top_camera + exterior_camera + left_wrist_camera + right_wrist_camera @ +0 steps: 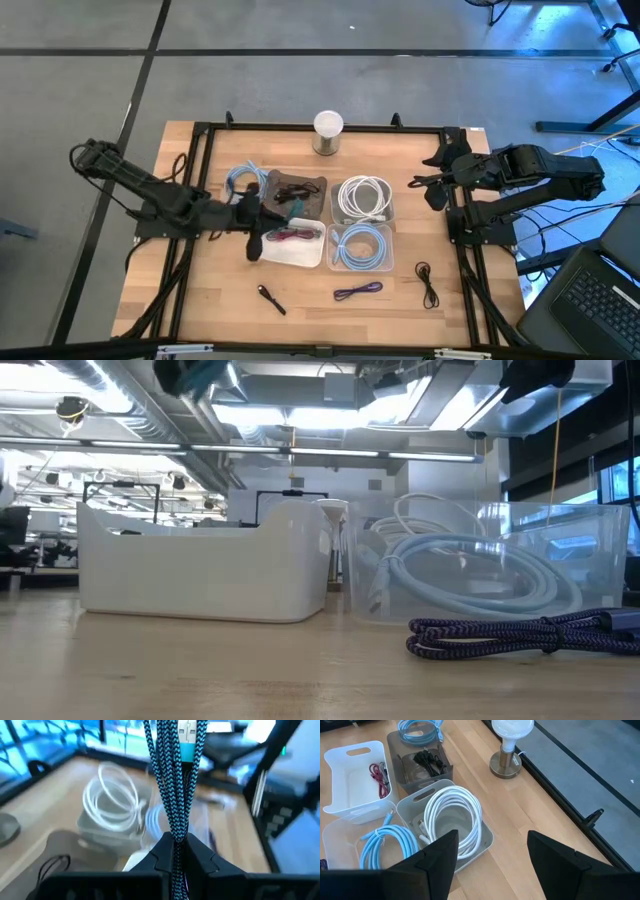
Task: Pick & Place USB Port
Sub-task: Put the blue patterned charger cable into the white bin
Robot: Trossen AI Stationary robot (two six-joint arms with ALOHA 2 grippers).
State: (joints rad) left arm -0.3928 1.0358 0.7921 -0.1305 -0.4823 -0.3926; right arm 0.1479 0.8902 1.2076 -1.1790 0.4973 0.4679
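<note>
Wooden table (210, 300) carries bins (362, 247), lamp (328, 132), perhaps three loose cables (358, 291)

- Braided cable (175, 780): upper end cut off by the left wrist view's edge; lower end cut off by the view's bottom edge.
- White bin (200, 565): contents hidden behind its wall in the low view.
- Purple cable (530, 632): cut off at the low view's edge.
- Small dark cables (428, 284) on the surface (230, 300): connector type too small to tell.
- Laptop (600, 295): partly cut off.
</note>
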